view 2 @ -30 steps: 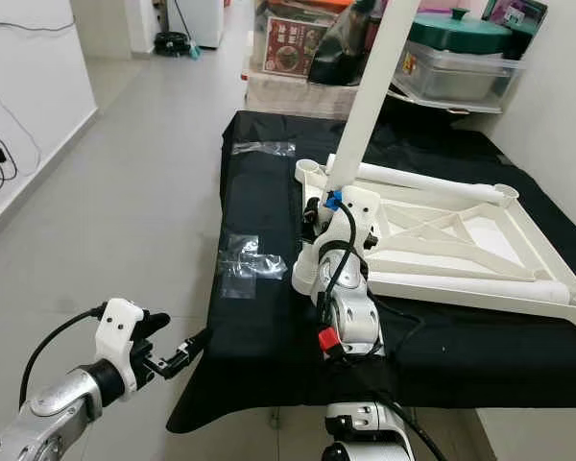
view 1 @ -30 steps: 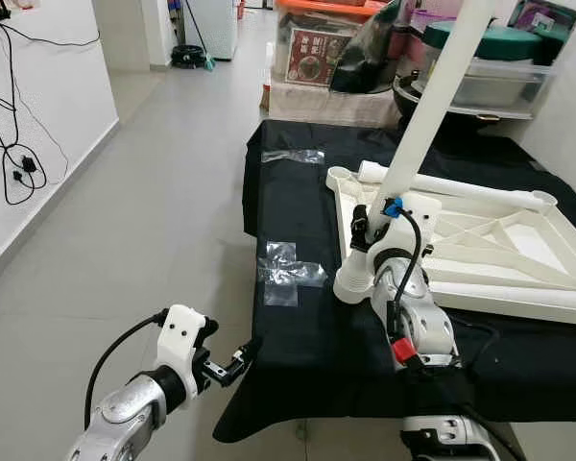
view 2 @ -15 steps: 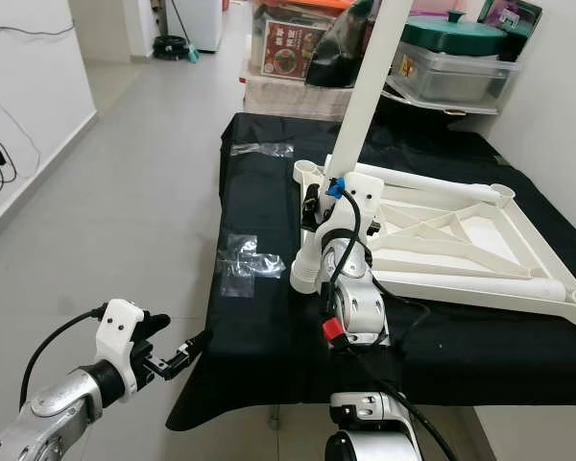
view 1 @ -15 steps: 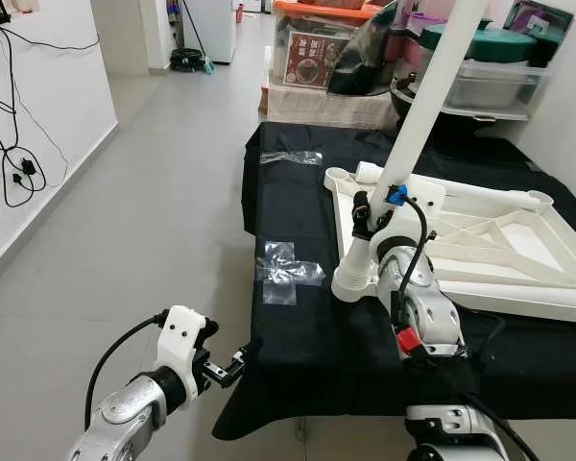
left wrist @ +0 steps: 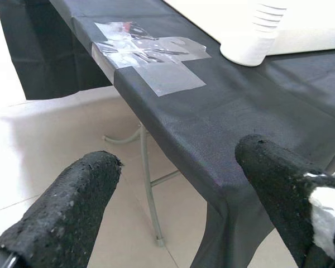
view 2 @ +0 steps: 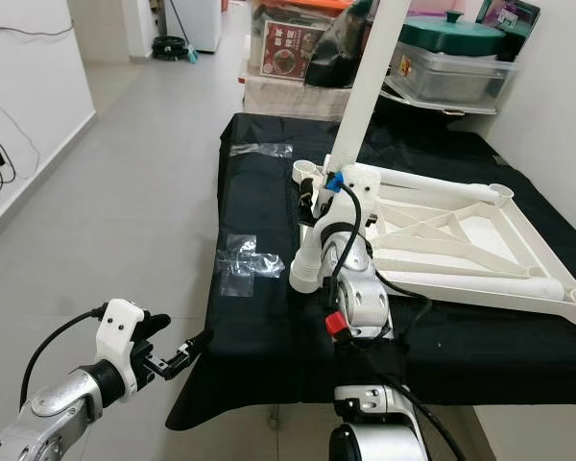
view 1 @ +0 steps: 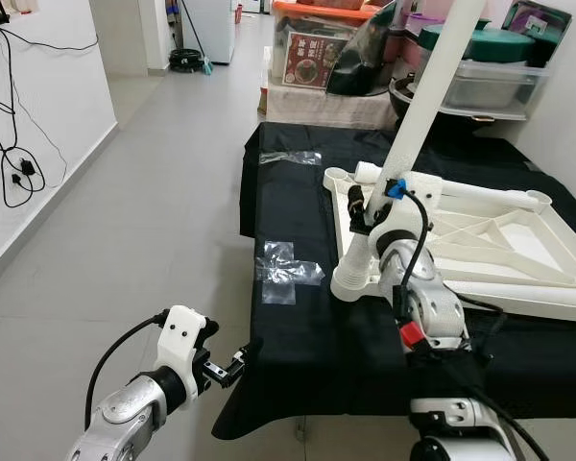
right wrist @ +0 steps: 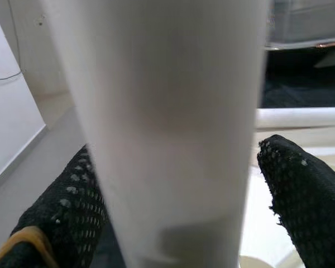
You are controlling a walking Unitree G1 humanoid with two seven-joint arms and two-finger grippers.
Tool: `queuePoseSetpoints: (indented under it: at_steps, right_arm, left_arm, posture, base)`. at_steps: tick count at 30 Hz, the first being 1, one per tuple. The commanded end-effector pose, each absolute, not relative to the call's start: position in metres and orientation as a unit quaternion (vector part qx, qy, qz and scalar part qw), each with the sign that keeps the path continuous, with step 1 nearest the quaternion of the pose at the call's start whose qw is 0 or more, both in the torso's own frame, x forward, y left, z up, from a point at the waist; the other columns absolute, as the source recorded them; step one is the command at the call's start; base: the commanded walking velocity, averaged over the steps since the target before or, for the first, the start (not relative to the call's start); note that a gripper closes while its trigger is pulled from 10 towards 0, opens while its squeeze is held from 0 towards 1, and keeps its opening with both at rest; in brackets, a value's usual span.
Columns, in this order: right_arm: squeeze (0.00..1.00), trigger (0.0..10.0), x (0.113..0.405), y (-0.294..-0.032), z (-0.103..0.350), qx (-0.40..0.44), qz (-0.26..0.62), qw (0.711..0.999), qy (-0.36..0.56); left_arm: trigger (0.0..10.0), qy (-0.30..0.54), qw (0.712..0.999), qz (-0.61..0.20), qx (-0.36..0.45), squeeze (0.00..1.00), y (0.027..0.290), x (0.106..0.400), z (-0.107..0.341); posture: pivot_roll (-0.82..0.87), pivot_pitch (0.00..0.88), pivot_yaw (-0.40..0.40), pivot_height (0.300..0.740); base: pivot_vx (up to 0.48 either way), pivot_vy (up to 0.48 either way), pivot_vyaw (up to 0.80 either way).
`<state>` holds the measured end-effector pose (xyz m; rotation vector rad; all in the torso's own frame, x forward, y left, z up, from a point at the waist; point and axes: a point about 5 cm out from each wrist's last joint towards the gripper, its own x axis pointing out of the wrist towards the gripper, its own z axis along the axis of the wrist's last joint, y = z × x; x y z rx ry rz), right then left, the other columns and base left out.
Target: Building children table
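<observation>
Right tool [view 1: 370, 204] open around long white plastic leg [view 1: 418, 106], now nearer upright in corner socket [view 1: 357, 279]; left tool [view 1: 232, 363] spread, idle.

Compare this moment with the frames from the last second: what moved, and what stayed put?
The right gripper, open around the upright white table leg, has risen slightly, the forearm following. The grip has loosened. The left gripper stayed open, hovering off the black table's near corner. The upturned white tabletop and plastic bags did not move.
</observation>
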<state>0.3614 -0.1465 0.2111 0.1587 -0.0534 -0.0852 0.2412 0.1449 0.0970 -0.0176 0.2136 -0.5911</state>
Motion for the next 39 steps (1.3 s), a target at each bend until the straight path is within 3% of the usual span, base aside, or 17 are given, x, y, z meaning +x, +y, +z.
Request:
queuePoseSetpoints:
  at_steps: [1,17,24,39]
  right_arm:
    - [0.00,10.0,0.363,-0.148,0.211,0.077,-0.039,0.996,-0.021]
    - [0.00,10.0,0.367,-0.156,0.217,0.058,-0.020,0.998,-0.027]
    - [0.00,10.0,0.368,-0.174,0.220,0.039,-0.005,0.999,-0.031]
    - [0.00,10.0,0.369,-0.177,0.227,0.038,0.038,0.998,-0.038]
  left_arm:
    - [10.0,0.110,0.948,-0.298,-0.004,0.00,0.143,0.241,0.094]
    - [10.0,0.111,0.947,-0.300,-0.004,0.00,0.142,0.241,0.094]
    - [10.0,0.112,0.947,-0.300,-0.003,0.00,0.144,0.240,0.093]
    - [10.0,0.113,0.946,-0.304,-0.001,0.00,0.144,0.241,0.094]
  posture:
    - [0.02,0.000,-0.104,0.740]
    - [0.01,0.000,-0.100,0.740]
    - [0.01,0.000,-0.097,0.740]
    - [0.02,0.000,-0.087,0.740]
  base:
    - [0.000,0.000,0.00]
    - [0.000,0.000,0.00]
    - [0.000,0.000,0.00]
    - [0.000,0.000,0.00]
